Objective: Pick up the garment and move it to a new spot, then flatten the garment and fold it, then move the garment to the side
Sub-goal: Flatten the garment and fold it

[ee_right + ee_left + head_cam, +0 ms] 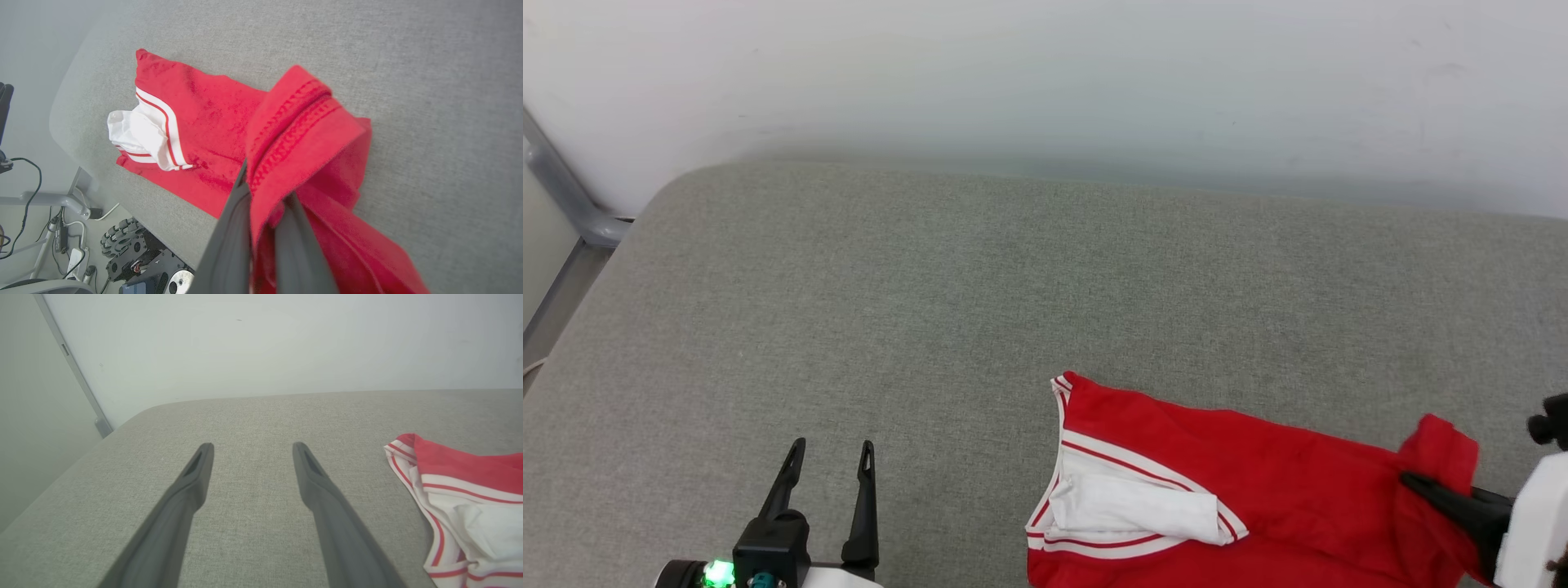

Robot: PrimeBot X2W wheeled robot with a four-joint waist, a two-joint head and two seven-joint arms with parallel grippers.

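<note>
Grey fabric-covered bench across most of the head view, rounded corner at upper left. Plain white wall behind. Grey metal rail at far left. Black cables at lower left of right wrist view.

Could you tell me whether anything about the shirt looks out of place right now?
The garment lies rumpled at the grey surface's near edge, its white sleeve bunched, one red hem pinched by the right gripper.
</note>
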